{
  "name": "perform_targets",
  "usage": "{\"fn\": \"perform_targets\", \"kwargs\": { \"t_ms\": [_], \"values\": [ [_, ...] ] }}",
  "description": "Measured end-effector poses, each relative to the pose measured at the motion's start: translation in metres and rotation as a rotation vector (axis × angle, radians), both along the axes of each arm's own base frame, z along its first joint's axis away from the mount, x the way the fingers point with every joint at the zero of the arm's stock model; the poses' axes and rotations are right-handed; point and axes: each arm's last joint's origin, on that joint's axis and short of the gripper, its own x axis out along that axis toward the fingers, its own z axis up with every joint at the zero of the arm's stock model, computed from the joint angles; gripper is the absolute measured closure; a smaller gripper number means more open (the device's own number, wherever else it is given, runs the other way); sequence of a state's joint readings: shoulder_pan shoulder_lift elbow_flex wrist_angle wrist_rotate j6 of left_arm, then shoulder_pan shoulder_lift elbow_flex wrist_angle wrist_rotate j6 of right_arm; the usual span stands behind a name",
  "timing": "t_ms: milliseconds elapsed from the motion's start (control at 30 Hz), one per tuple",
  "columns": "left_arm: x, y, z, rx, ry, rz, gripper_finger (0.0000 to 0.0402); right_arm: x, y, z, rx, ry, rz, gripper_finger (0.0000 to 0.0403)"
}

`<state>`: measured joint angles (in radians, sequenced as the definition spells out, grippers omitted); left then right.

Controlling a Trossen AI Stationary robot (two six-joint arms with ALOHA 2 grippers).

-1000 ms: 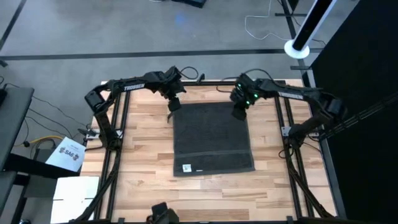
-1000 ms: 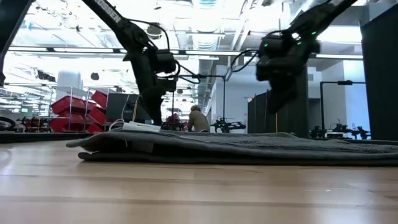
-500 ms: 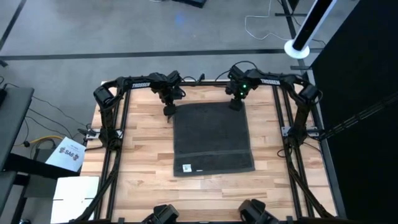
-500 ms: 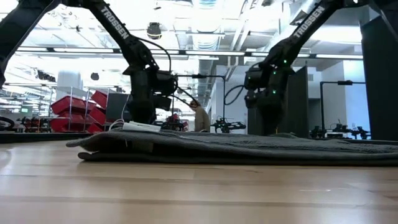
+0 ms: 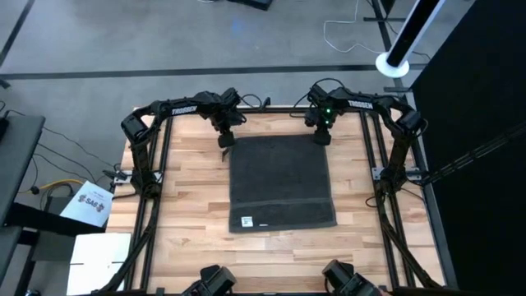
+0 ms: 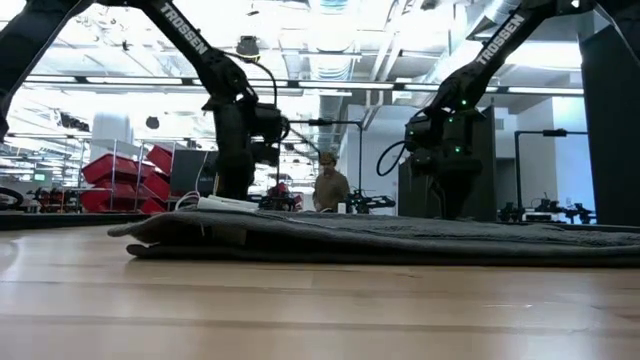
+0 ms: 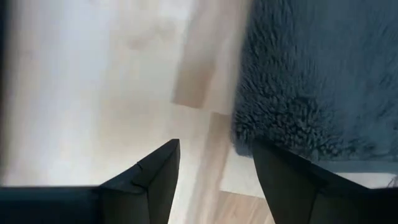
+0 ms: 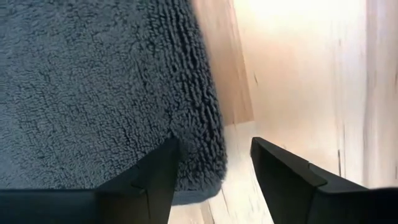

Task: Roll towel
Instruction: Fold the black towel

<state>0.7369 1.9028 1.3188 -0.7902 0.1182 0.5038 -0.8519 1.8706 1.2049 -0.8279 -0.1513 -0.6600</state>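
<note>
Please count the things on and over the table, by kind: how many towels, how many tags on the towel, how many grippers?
towel: 1
white tag on the towel: 1
grippers: 2, the left gripper and the right gripper, both open at the towel's far corners
Total: 4

towel (image 5: 281, 181): 1 | white tag (image 5: 246, 221): 1 | left gripper (image 5: 225, 140): 1 | right gripper (image 5: 322, 137): 1 | person (image 6: 330, 189): 1

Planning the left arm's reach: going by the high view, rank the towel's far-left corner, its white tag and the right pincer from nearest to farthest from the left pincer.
1. Far-left corner of the dark grey cloth towel: beside the left pincer.
2. Right pincer: across, at the towel's far-right corner.
3. Small white tag: near edge, left side.
</note>
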Motion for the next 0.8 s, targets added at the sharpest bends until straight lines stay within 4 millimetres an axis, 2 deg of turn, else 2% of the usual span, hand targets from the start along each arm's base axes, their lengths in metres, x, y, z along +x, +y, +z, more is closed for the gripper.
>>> {"fn": "perform_targets", "kwargs": {
  "t_ms": [133,300,567,700,800],
  "values": [
    [0.003,0.003,0.01,0.031,-0.025,0.002,0.0212,0.0,0.0,0.0,-0.005,-0.001,0.04,0.0232],
    [0.007,0.004,0.01,0.001,-0.091,-0.021,0.0206,-0.001,-0.002,0.0,-0.019,-0.008,0.076,0.0242],
    [0.005,0.002,-0.004,0.004,-0.109,-0.003,0.0179,-0.001,-0.001,-0.004,-0.029,-0.017,0.068,0.027],
    [0.001,-0.005,-0.013,-0.053,-0.112,-0.002,0.0173,-0.004,0.007,-0.014,-0.008,0.0,0.076,0.0272],
    [0.002,-0.006,-0.017,-0.027,-0.105,0.004,0.0171,-0.005,0.01,-0.017,-0.002,0.003,0.081,0.027]
  ]
}}
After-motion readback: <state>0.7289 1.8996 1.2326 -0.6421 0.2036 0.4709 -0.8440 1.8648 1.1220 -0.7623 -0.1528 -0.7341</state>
